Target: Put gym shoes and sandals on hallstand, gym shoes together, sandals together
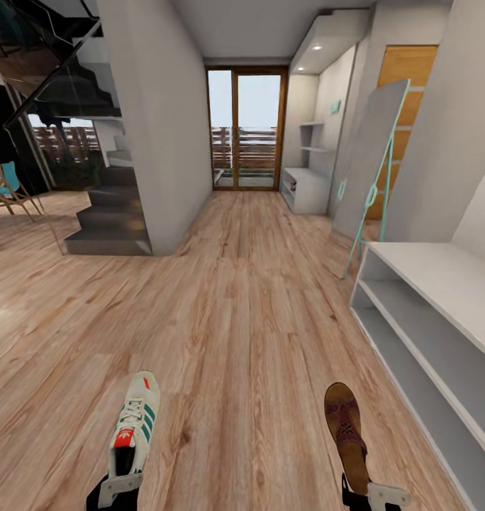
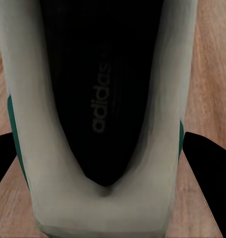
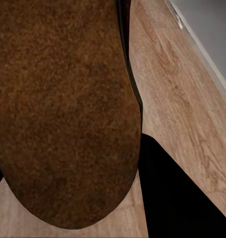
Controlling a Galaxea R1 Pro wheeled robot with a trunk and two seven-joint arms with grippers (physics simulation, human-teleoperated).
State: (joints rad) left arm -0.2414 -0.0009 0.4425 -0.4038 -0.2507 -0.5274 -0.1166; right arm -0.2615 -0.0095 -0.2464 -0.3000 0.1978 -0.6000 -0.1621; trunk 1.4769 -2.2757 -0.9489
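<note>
While the left hand [image 1: 119, 488] is pinching the light, stiff-heeled gym shoe [image 1: 135, 424], the right hand [image 1: 376, 495] is gripping the thin, bendable sandal [image 1: 345, 434] heel-first.

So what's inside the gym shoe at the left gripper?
The gym shoe shows a dark insole printed with adidas lettering and nothing lying on it. The toe end is in shadow, so I can't see in there.
</note>
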